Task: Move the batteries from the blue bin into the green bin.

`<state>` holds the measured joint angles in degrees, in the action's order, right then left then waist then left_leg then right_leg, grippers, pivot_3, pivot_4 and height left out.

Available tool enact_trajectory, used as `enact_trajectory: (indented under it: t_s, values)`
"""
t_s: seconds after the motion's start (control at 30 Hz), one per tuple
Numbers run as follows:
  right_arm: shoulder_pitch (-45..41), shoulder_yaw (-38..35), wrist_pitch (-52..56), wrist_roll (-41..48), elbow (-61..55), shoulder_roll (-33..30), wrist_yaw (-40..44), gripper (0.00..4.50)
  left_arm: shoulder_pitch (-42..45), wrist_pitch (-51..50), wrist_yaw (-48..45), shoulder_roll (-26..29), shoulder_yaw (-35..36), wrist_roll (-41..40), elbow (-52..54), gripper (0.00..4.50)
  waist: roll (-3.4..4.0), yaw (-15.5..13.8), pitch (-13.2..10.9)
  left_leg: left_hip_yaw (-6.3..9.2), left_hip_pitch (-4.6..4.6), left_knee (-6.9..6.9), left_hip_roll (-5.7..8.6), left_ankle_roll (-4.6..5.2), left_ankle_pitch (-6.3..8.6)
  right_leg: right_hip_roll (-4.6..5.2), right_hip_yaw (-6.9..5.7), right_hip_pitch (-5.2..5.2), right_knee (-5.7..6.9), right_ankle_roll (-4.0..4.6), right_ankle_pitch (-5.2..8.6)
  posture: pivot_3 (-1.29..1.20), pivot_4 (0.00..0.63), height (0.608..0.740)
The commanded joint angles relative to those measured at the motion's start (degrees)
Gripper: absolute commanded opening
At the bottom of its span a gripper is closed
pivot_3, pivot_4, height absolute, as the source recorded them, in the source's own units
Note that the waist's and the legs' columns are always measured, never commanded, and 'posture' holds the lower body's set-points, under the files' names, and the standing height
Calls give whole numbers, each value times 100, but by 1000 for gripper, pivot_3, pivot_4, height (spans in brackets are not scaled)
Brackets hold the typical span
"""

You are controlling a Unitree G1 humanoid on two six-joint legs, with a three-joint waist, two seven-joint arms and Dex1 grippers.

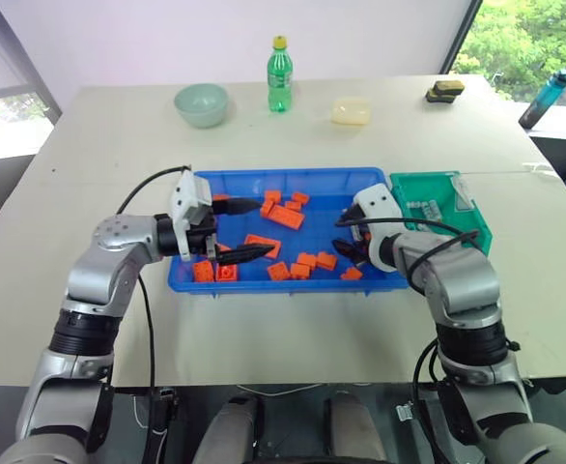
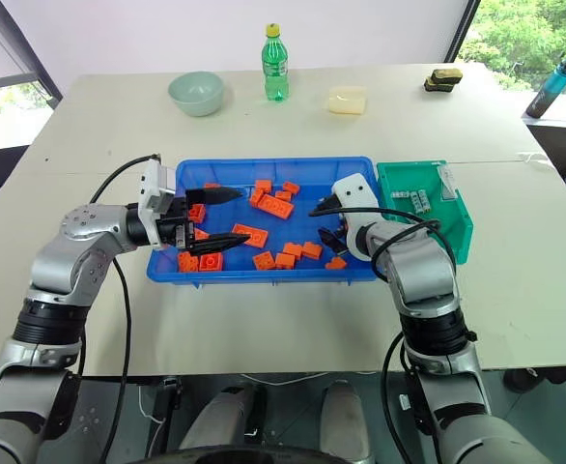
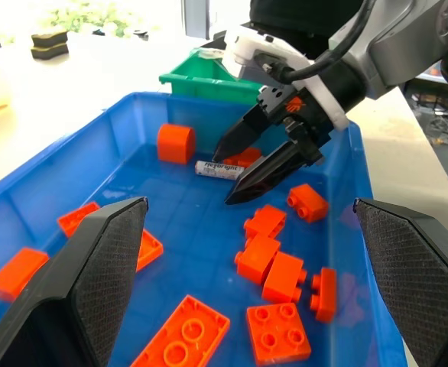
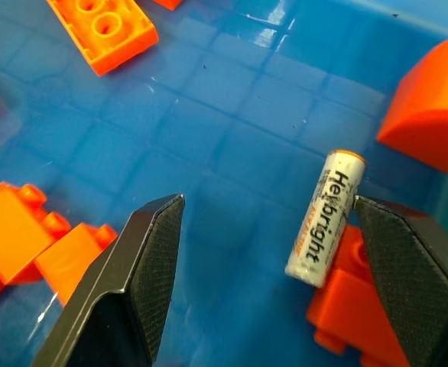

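From the head, the large bright-blue plastic tray (image 1: 283,179) holds orange bricks; the small teal-green bin (image 1: 438,188) sits at its right, cells inside. Left wrist: left gripper (image 3: 247,267) spread, idle. Right wrist: right gripper (image 4: 270,260) gapes beside one white battery (image 4: 323,218), seemingly lining up to pinch.

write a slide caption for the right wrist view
Open right end effector poised over a lone battery lying beside orange bricks on the blue bin floor.
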<state>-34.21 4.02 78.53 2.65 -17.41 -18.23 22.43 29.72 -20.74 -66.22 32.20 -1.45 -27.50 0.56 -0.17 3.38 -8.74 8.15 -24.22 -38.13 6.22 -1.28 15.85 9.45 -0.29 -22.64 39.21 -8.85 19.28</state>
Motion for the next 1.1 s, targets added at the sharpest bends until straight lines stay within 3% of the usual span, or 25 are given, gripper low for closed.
enact_trajectory:
  t_s: [0.03, 0.07, 0.17, 0.33, 0.37, 0.5, 0.63, 0.8, 0.97, 1.07, 1.1]
  values:
    - [-90, -118, -91, 179, 166, 76, -44, 3615, 14, 64, 32, 96, 136, -40, 248, 4500, 0, -2, 0, 1, 0, 0, 0, 0, 0, 0, 0, 0, 0, 0, 0, 0, 150, 727]
    - [-86, -127, -137, 205, 211, 69, -53, 3615, 7, 61, 39, 108, 144, -47, 256, 4500, 0, -2, 0, 1, 0, 0, 0, 0, 0, 0, 0, 0, 0, 0, 0, 0, 150, 727]
    - [-27, -137, -235, 292, 306, 40, -54, 2773, -7, 53, 64, 127, 159, -57, 276, 4500, 0, 0, 0, 1, 0, 0, 0, 0, 0, 0, 0, 1, 0, 0, 0, 0, 150, 727]
    - [25, -105, -111, 545, 162, -3, -11, 275, -7, 16, 69, 145, 169, -84, 302, 4500, 0, -11, 0, 2, 1, -2, 1, 0, 0, 0, 0, 5, -1, 0, 0, 0, 150, 727]
    - [12, -130, -59, 633, 90, -2, 29, 45, 1, 6, 65, 145, 165, -91, 298, 4500, 0, -17, 0, 2, 1, -3, 1, 0, 0, 0, 0, 5, -1, 0, 0, 0, 150, 727]
    - [-300, -540, 295, 1326, -500, 44, 456, 52, 19, -41, 5, 164, 165, -145, 246, 4500, 0, 2, 0, 2, 1, -1, 1, 0, 0, -1, 0, 3, -1, 0, 0, 0, 150, 727]
    - [-1041, -1427, 907, 1878, -729, -240, 766, 52, 51, -13, -60, 193, 163, -138, 141, 4500, 1, 35, 0, -1, 1, -1, -1, 0, 0, -1, 0, 2, -2, 0, 0, 0, 150, 727]
    - [-1403, -1966, 716, 1983, -238, -1728, 1056, 52, 90, 12, -150, 261, 212, -140, 9, 4500, 0, -86, 0, 5, 1, -1, 4, 2, 1, 0, -1, 7, -6, 0, 0, 0, 150, 727]
    - [-405, -1688, -479, 1813, -72, -3260, 1542, 52, 119, -11, -185, 391, 386, -213, -132, 4500, -1, -87, 0, -9, 0, 1, 5, 5, 3, 6, -1, 8, -12, 0, 0, 0, 150, 727]
    - [80, -1788, -1023, 1625, 89, -3513, 1410, 52, 106, -65, -140, 448, 530, -282, -78, 4500, 0, -29, 0, -28, 2, 1, -4, 6, 3, 5, -1, 4, -12, -1, 0, 0, 150, 727]
    - [197, -1848, -1091, 1642, 133, -3525, 1404, 1106, 97, -98, -103, 460, 577, -314, -23, 4500, 0, -10, 0, -31, 2, 2, -6, 6, 3, 5, -1, 3, -12, -1, 1, 0, 150, 727]
